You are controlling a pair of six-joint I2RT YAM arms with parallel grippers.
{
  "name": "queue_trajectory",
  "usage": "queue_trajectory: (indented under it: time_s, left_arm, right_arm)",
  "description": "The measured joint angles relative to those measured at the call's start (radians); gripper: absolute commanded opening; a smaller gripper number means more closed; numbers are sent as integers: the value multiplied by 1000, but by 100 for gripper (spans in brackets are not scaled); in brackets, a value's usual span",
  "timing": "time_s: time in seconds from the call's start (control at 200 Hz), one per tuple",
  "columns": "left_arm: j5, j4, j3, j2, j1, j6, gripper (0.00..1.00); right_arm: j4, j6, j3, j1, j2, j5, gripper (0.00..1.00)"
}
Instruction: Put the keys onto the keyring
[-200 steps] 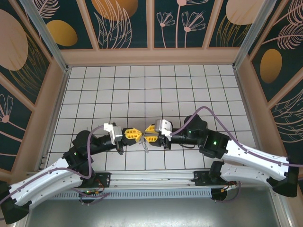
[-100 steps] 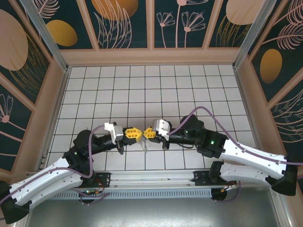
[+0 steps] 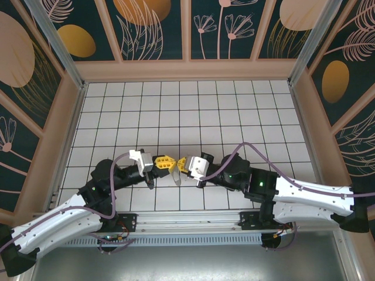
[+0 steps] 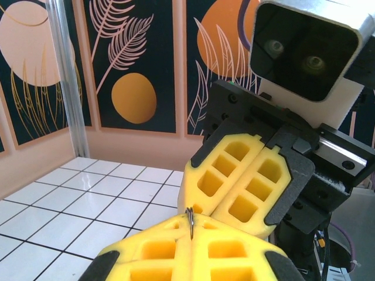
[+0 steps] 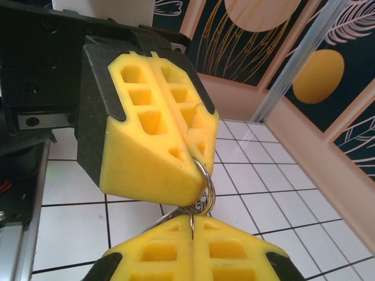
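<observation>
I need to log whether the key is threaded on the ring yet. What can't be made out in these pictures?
- Right wrist view: the keyring, pinched by the left pincer and right pincer, has much of its loop hidden by their yellow pads.
- Left wrist view: pads cover all but a sliver of ring.
- Top view: the pale piece hanging between the pincers is too small to identify.

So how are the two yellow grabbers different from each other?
The left gripper points in from the left; the right gripper points in from the right, so they face each other. From the right wrist, the keyring loops out of the left gripper's tip, while just a thin wire of it goes into the right gripper. Same: both are yellow-tipped, both are shut, both pinch the keyring.
</observation>
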Motion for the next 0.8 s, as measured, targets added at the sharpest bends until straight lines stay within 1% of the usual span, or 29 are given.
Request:
queue_trajectory:
  time_s: [0.125, 0.3, 0.45, 0.576, 0.686, 0.801]
  left_arm:
    - [2, 6, 0, 6, 0, 0, 0]
    - [9, 16, 0, 5, 0, 0, 0]
    - [10, 23, 0, 3, -1, 0, 0]
    - [21, 12, 0, -10, -5, 0, 0]
    - [39, 8, 0, -19, -15, 0, 0]
    - [37, 6, 0, -27, -15, 0, 0]
  right_arm:
    - [32, -45, -19, 40, -5, 78, 0]
    - [98, -140, -44, 117, -3, 224, 0]
    - [167, -218, -70, 172, -3, 314, 0]
    - [235, -262, -113, 211, -44, 343, 0]
    - [243, -275, -134, 225, -93, 328, 0]
    - [249, -283, -134, 226, -98, 336, 0]
